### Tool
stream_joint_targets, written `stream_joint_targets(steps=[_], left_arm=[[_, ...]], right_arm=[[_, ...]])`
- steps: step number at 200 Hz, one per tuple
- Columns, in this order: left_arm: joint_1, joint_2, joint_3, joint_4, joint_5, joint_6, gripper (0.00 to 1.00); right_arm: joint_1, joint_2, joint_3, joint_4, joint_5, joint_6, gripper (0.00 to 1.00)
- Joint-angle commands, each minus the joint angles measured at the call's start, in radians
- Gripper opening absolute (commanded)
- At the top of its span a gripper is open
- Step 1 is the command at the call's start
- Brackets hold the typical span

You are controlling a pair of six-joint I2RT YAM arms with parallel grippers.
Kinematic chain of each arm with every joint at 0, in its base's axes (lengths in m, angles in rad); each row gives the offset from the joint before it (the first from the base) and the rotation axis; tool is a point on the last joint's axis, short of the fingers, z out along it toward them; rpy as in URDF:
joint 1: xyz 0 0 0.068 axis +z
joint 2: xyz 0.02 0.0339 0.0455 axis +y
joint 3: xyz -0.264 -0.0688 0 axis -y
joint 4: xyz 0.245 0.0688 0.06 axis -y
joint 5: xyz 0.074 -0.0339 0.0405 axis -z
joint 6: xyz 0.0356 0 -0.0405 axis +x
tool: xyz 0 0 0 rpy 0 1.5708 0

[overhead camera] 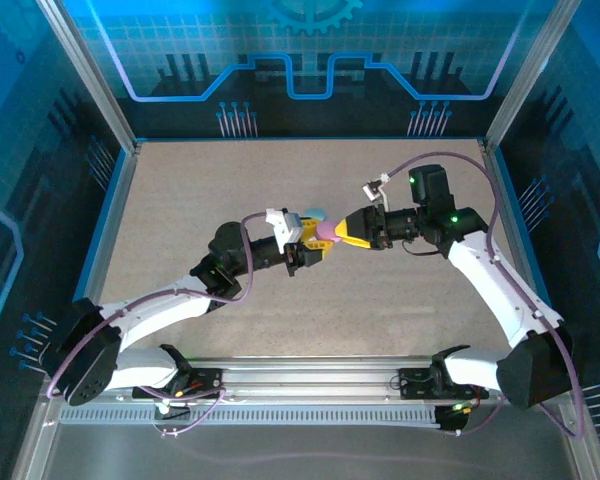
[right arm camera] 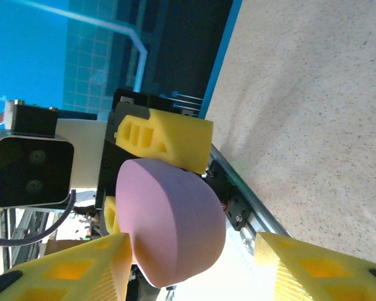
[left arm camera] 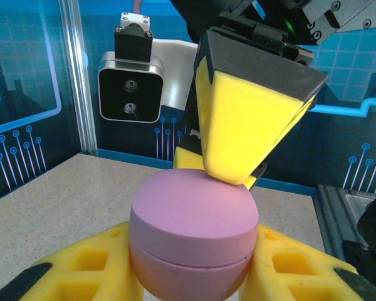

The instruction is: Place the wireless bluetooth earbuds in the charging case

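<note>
Charging case (left arm camera: 191, 241), smooth, rigid and likely slippery, sits clamped in my left tool (left arm camera: 191, 276); my right tool (right arm camera: 194, 257), half open, touches its lid (left arm camera: 194, 204). I would take hold along the lid's rim.

The sandy beige, speckled flat surface (overhead camera: 380, 310) sat inside a frame of silver metal posts (overhead camera: 85, 75). A thin blue strip (overhead camera: 105, 235) ran along its left side. A long grey metal rail (overhead camera: 310, 385) lay along its near edge.
</note>
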Motion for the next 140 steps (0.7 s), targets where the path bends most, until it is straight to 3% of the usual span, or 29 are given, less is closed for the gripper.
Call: stream_joint_targets(steps=[1,40,85,140], left_arm=[[-0.005,0.009,0.029,0.071,0.025,-0.025,0.34],[-0.005,0.023,0.036,0.077,0.039,-0.035,0.34],[-0.005,0.031,0.041,0.053,0.023,-0.026,0.36],[-0.005,0.039,0.042,-0.027,0.007,0.022,0.48]], right_arm=[[0.006,0.0,-0.013,0.093,-0.068,0.051,0.54],[0.026,0.034,-0.031,0.19,-0.102,0.118,0.49],[0.028,0.038,-0.015,0.174,-0.108,0.107,0.31],[0.004,0.027,-0.004,0.162,-0.056,0.116,0.17]])
